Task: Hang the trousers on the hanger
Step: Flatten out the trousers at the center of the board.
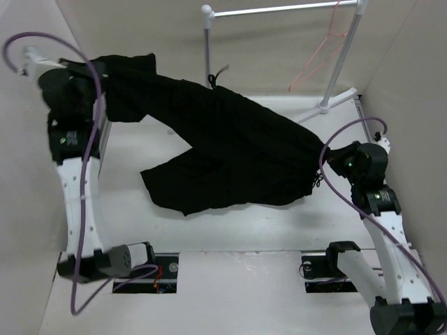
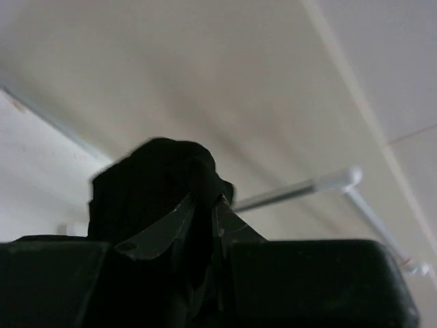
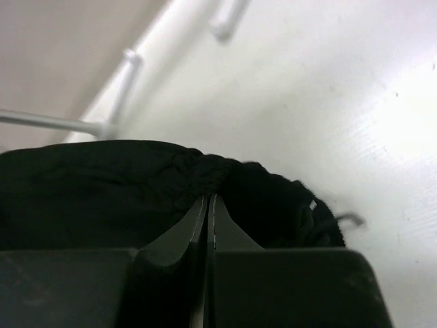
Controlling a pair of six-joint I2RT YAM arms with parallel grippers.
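Observation:
The black trousers (image 1: 230,150) hang stretched between my two grippers above the table, one leg drooping to the front. My left gripper (image 1: 94,70) is shut on one end of the trousers (image 2: 153,181) at the far left, held high. My right gripper (image 1: 328,162) is shut on the waist end of the trousers (image 3: 102,184) at the right; the drawstring (image 1: 318,180) dangles beside it. The thin pink-red hanger (image 1: 323,52) hangs from the silver crossbar at the back right, apart from the trousers.
A rack with white posts (image 1: 207,42) and a silver crossbar (image 1: 279,10) stands at the back; its bar shows in the left wrist view (image 2: 300,188) and its post in the right wrist view (image 3: 113,102). Beige walls close in left, right and behind.

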